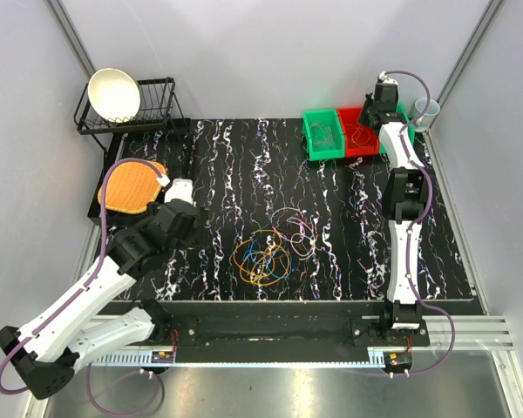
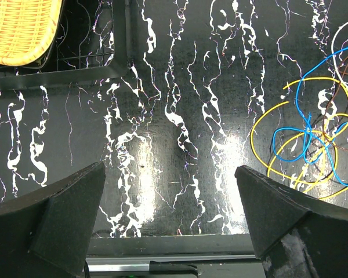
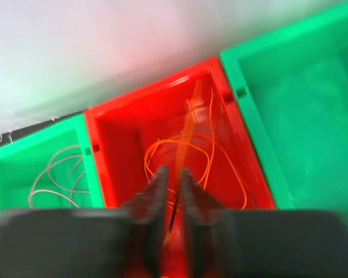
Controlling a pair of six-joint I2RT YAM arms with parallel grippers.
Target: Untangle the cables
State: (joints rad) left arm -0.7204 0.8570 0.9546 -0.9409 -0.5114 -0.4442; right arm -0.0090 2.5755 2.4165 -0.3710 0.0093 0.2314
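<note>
A tangle of thin cables point(image 1: 263, 257), orange, yellow and blue, lies mid-table, with purple loops point(image 1: 298, 223) beside it at the upper right. In the left wrist view the yellow loop point(image 2: 261, 124) and the blue loop point(image 2: 304, 92) lie to the right of my fingers. My left gripper point(image 1: 181, 198) point(image 2: 171, 214) is open and empty above bare table, left of the tangle. My right gripper point(image 1: 372, 109) point(image 3: 173, 179) hangs over the red bin point(image 1: 359, 144) point(image 3: 151, 95). Its jaws are nearly together with an orange cable strand point(image 3: 192, 124) between them; more orange loops point(image 3: 220, 150) lie in the bin.
A green bin point(image 1: 324, 138) point(image 3: 23, 150) left of the red one holds a pale cable point(image 3: 52, 174); another green bin point(image 3: 290, 69) stands on its right. A dish rack with a white bowl point(image 1: 113, 94) and a yellow woven mat point(image 1: 132, 185) point(image 2: 17, 29) sit at the back left. A cup point(image 1: 425, 111) stands at the back right.
</note>
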